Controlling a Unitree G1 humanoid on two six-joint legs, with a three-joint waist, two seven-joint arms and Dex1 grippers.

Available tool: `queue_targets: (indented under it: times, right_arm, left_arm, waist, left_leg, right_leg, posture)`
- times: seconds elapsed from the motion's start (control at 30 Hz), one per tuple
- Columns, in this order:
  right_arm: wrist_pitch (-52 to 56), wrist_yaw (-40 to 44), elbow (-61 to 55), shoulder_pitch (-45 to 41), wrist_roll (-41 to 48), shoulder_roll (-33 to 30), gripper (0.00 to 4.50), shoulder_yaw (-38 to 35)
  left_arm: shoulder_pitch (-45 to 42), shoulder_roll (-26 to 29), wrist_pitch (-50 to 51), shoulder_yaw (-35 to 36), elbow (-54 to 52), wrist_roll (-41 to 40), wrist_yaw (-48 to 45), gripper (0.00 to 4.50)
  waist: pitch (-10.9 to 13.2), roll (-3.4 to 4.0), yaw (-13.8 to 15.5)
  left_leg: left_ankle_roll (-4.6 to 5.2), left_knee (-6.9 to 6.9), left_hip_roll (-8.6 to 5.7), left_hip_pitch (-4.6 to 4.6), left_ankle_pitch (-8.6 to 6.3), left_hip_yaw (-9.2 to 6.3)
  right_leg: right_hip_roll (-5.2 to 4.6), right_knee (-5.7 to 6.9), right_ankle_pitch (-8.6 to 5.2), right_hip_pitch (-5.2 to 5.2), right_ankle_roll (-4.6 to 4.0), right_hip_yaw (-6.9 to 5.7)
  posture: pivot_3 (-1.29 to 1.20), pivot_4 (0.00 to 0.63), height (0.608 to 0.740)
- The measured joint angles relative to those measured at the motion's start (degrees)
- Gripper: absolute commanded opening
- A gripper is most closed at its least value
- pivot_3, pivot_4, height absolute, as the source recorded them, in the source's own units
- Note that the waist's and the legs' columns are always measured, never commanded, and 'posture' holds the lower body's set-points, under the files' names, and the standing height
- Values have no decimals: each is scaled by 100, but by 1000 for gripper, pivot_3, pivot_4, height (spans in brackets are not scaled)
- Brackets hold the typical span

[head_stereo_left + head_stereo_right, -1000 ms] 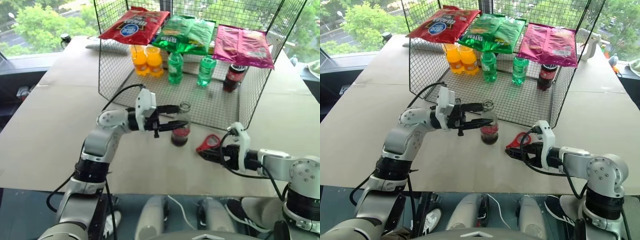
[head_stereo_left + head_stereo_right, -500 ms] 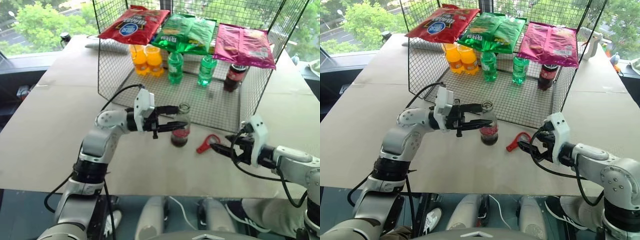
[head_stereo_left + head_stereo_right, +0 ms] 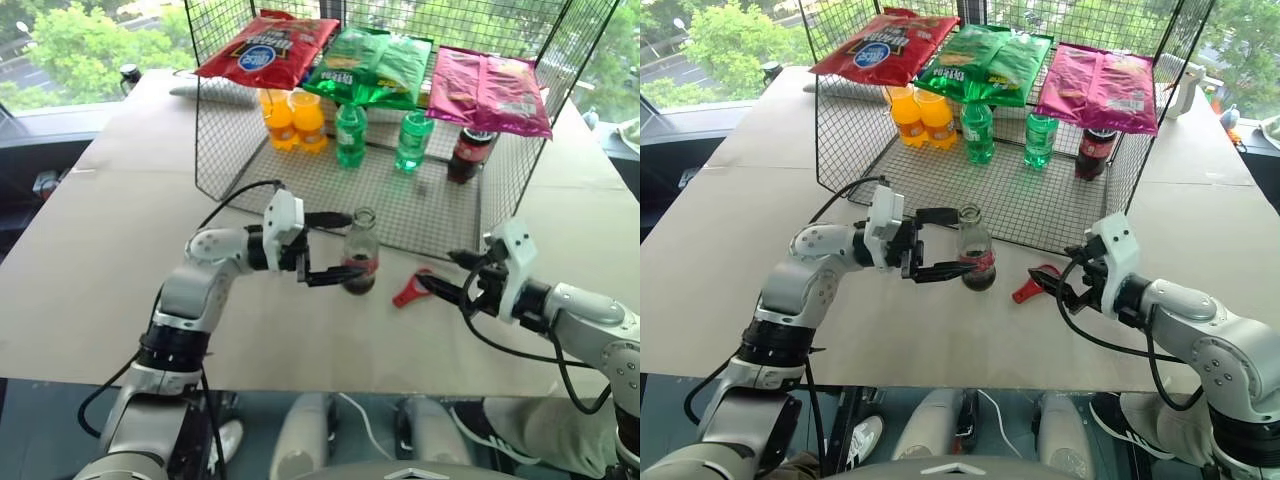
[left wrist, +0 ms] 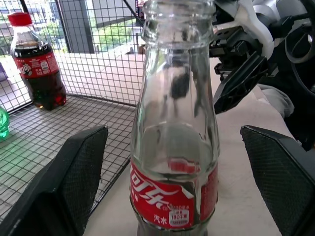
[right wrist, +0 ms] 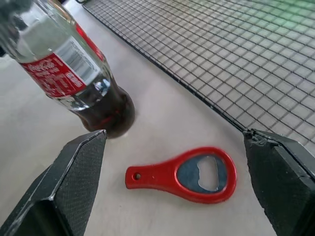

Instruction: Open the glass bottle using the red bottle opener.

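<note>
The glass bottle (image 3: 360, 256) stands upright on the table just in front of the wire basket, with a red label and dark liquid low down. Its rim is bare clear glass in the left wrist view. My left gripper (image 3: 338, 249) is open, reaching in level from the left. Its fingers (image 4: 74, 182) stand wide on either side of the bottle (image 4: 174, 123) without touching it. The red bottle opener (image 5: 187, 174) lies flat on the table right of the bottle (image 5: 74, 69). My right gripper (image 3: 440, 272) hovers open just right of and above the opener (image 3: 411, 289), empty.
The wire basket (image 3: 430, 215) behind the bottle holds orange bottles (image 3: 290, 120), green bottles (image 3: 350, 135) and a dark red-capped bottle (image 3: 468, 150), with snack bags (image 3: 370, 65) on top. The table's front edge is near my arms.
My left gripper's fingers have spread off the bottle, which stays standing. The right gripper has risen from the table beside the opener and rolled; the opener stays lying where it was.
</note>
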Motion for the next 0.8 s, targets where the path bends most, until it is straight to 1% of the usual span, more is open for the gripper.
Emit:
queue_targets:
  times: [0.1,0.17,0.23,0.27,0.33,0.37,0.43,0.5,0.57,0.63,0.8]
  right_arm:
    - [-448,253,-171,210,-153,-87,4500,30]
    - [-932,511,-248,447,-331,-124,4500,20]
    - [-1330,855,-352,793,-520,-352,4500,10]
    - [-1694,1071,-445,1202,-772,-518,4500,-58]
    - [-2119,1274,-549,1937,-1094,-609,4500,-259]
    - [-2535,1449,-563,2616,-1462,-617,4500,-416]
    - [-2770,1518,-581,2808,-1614,-600,4500,-467]
    - [-3354,1652,-635,3437,-1912,-450,4500,-749]
    - [-3733,1761,-571,3911,-2151,-345,4500,-965]
    - [-4019,1824,-557,4179,-2227,-173,4500,-1132]
    - [-4457,2012,-466,4524,-2327,-34,4500,-1309]
  left_arm:
    - [122,136,220,213,-114,-121,141,4452]
    - [253,187,523,470,-257,-373,320,4452]
    - [442,362,861,621,-399,-660,311,4452]
    - [613,510,1093,718,-539,-829,313,4452]
    - [953,671,1209,952,-652,-940,360,4452]
    - [1274,714,1227,1169,-664,-937,534,4452]
    - [1316,697,1221,1182,-682,-918,648,4452]
    - [1529,719,1063,1313,-751,-742,886,4452]
    - [1730,800,1005,1480,-704,-632,1042,4452]
    - [1831,833,992,1593,-704,-620,1143,4452]
    - [1972,835,992,1761,-706,-622,1337,4452]
  waist:
    - [0,0,-3]
    - [0,0,-1]
    - [0,0,3]
    - [0,0,10]
    - [-1,0,12]
    - [-1,0,11]
    - [1,-1,7]
    - [-1,-1,8]
    - [-1,-1,5]
    - [-2,1,2]
    - [-2,1,3]
  left_leg:
    - [0,-1,0,0,0,0]
    - [0,-1,1,0,0,0]
    - [0,-1,1,1,0,0]
    - [-1,-4,-1,0,0,0]
    - [-2,-7,-1,5,-1,-1]
    - [-2,-9,-2,6,-1,-1]
    - [-4,-8,-1,8,0,2]
    - [-15,-7,1,30,-7,2]
    - [-31,-8,4,29,-16,2]
    - [-33,-7,5,30,-17,2]
    - [-35,-15,3,29,-18,2]
  right_leg:
    - [0,-1,-1,0,1,0]
    - [0,-1,-9,0,15,1]
    - [-1,-1,-10,1,17,0]
    - [-2,-2,-12,1,18,0]
    - [-3,-3,-14,6,19,1]
    - [-3,-3,-14,6,20,2]
    - [-3,-2,-21,5,34,2]
    - [-5,-2,-24,16,37,2]
    - [-9,-2,-23,13,37,2]
    - [-16,-2,-23,13,37,4]
    - [-49,-2,-22,8,32,4]
  posture:
    - [0,150,740]
    - [0,150,740]
    - [0,150,740]
    - [0,150,740]
    - [0,150,740]
    - [0,150,740]
    - [0,150,740]
    - [0,150,740]
    - [0,150,740]
    - [0,150,740]
    - [0,150,740]
